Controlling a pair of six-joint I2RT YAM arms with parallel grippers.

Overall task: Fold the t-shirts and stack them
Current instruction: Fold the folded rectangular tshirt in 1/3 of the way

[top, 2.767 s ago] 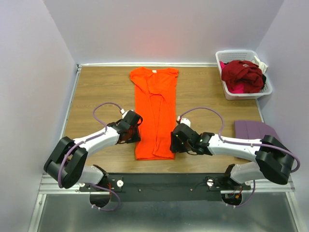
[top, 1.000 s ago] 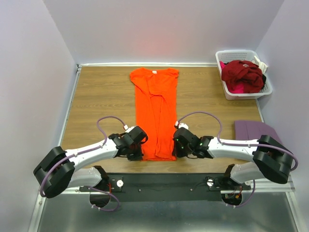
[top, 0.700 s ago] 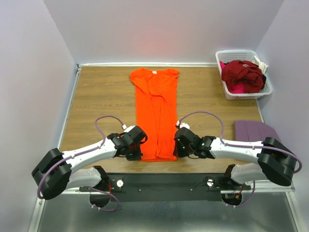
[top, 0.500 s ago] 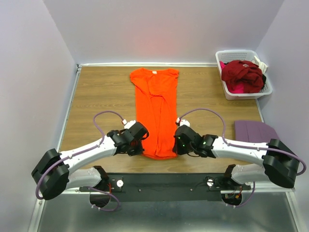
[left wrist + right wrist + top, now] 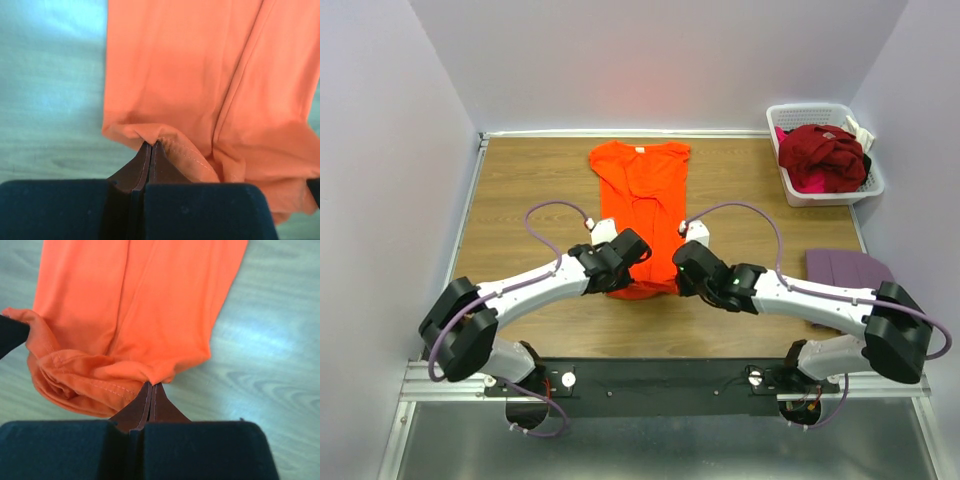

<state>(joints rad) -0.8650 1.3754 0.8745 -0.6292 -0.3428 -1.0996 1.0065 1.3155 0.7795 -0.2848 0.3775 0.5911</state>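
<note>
Top external view showed the left hand (image 5: 151, 150) and right hand (image 5: 151, 390) each closed on the hem of the orange t-shirt (image 5: 642, 190), mid-fold; the t-shirts (image 5: 820, 155) in the basket (image 5: 812, 197) were not yet folded.

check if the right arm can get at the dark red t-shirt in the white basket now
Probably not yet: the right end effector is shut on the bright orange fabric t-shirt. Otherwise only bare wooden table lies before the white slatted plastic basket holding the dark red t-shirt.
</note>
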